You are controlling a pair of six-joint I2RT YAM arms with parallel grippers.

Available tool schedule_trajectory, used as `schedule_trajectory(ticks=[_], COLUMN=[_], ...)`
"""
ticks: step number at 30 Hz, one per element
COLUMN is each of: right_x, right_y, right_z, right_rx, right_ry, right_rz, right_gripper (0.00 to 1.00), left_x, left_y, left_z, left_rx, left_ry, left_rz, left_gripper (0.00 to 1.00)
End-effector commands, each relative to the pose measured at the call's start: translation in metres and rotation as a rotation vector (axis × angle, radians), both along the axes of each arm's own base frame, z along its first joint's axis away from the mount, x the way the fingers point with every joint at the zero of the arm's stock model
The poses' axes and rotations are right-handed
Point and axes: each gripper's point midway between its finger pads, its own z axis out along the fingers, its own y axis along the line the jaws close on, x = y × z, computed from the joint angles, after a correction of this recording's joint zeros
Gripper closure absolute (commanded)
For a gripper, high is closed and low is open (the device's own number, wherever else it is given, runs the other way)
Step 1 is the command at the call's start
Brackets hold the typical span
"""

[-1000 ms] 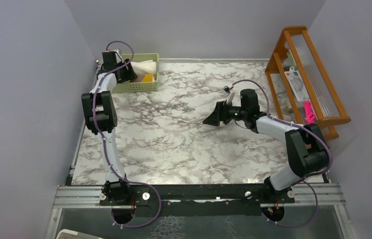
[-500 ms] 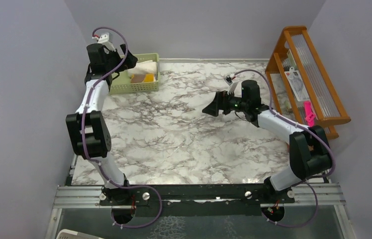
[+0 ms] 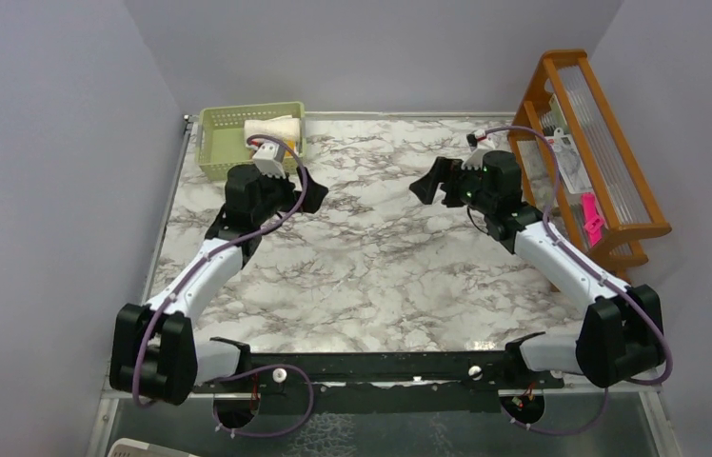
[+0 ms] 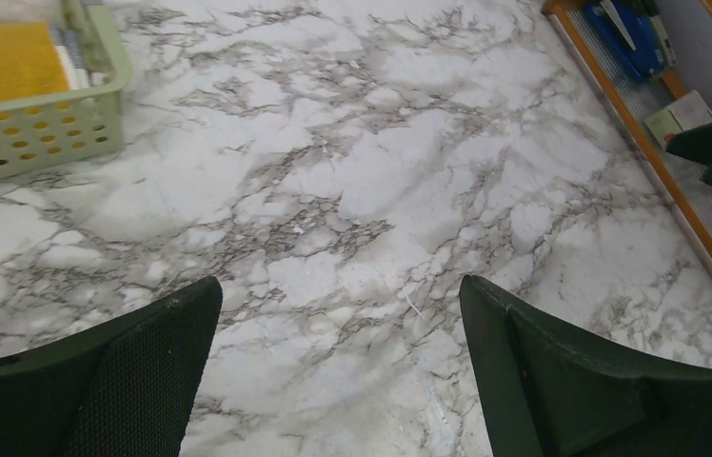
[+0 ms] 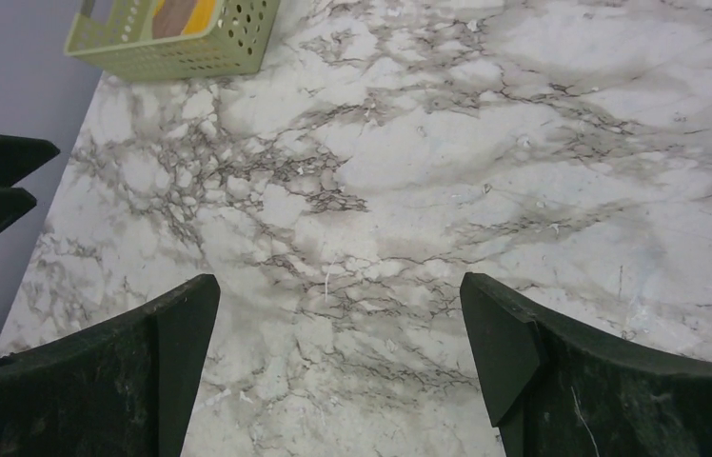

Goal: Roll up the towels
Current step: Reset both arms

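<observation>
The marble counter takes up most of the scene, and its middle is bare stone. A wooden rack stands at its right edge, and a pale green basket sits in the far left corner. Both towels lie inside the basket's right half: the cream towel as a thick bundle, and the mustard towel beside it, a brown patch showing in the right wrist view. Whether either is rolled cannot be told from here

The left end effector hangs over the counter just in front of the basket, its jaws spread wide with nothing between them. The right end effector hovers toward the rack side, equally spread and empty

The cloths look light, limp and unbreakable, so they should sag and bunch when lifted. An edge or corner standing above the basket rim is probably the best hold, pinching deep enough that the fabric cannot slip out, then spreading it flat on the open counter for rolling
</observation>
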Motion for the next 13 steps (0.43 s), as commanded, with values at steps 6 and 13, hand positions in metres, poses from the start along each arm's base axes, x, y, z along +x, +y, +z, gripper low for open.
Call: schedule_trajectory(ticks=[6, 13], right_x=[-0.007, -0.012], right_y=[-0.010, -0.014], right_z=[-0.003, 0.009], right_rx=[-0.060, -0.118], right_ry=[-0.035, -0.123], right_rz=[-0.008, 0.033], right_gripper=[0.01, 0.06], left_x=[-0.001, 0.001], left_y=[0.016, 0.011], left_z=[0.053, 0.055], left_rx=[-0.024, -0.041], left_ry=[-0.190, -0.175], left_rz=[0.071, 0.052], left_gripper=[0.01, 0.01])
